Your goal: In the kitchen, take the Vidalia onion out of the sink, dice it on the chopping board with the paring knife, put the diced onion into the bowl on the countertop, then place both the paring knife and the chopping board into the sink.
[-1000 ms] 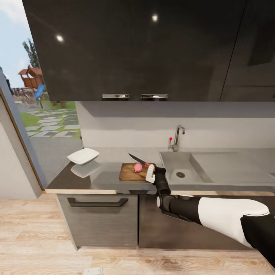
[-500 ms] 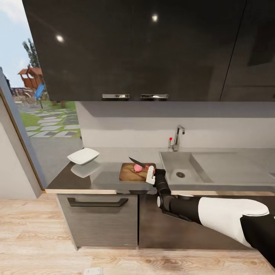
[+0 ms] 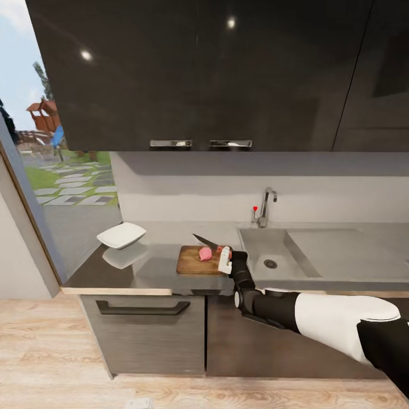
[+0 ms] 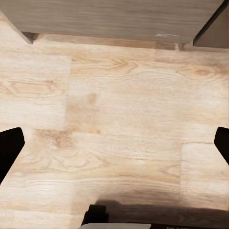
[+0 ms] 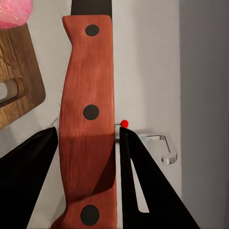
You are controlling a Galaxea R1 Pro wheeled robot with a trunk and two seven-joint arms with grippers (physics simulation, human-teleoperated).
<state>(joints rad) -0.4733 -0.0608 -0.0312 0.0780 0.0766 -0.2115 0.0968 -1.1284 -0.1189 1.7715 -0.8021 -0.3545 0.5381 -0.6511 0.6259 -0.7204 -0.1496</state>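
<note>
The brown chopping board [image 3: 196, 261] lies on the grey countertop [image 3: 153, 267], left of the sink [image 3: 267, 250]. The pinkish Vidalia onion [image 3: 205, 254] rests on the middle of the board [image 5: 19, 81]. My right gripper [image 3: 225, 258] sits at the board's right end, shut on the paring knife. Its red handle [image 5: 88, 109] stands between the black fingers [image 5: 28, 176], and the dark blade [image 3: 203, 241] points back-left just behind the onion. The white bowl [image 3: 121, 234] stands at the counter's left end. My left gripper [image 4: 114, 148] hangs open over the floor.
A chrome tap [image 3: 264, 205] with a red knob [image 3: 255, 208] rises behind the sink. Dark wall cabinets [image 3: 199, 74] hang above the counter. A window opening [image 3: 57, 187] is at the left. Light wood floor [image 4: 114, 109] lies below, in front of the base cabinets.
The whole picture has shifted a little, so the camera moved. My right gripper keeps the knife at the board's right end, with the blade still just behind the onion.
</note>
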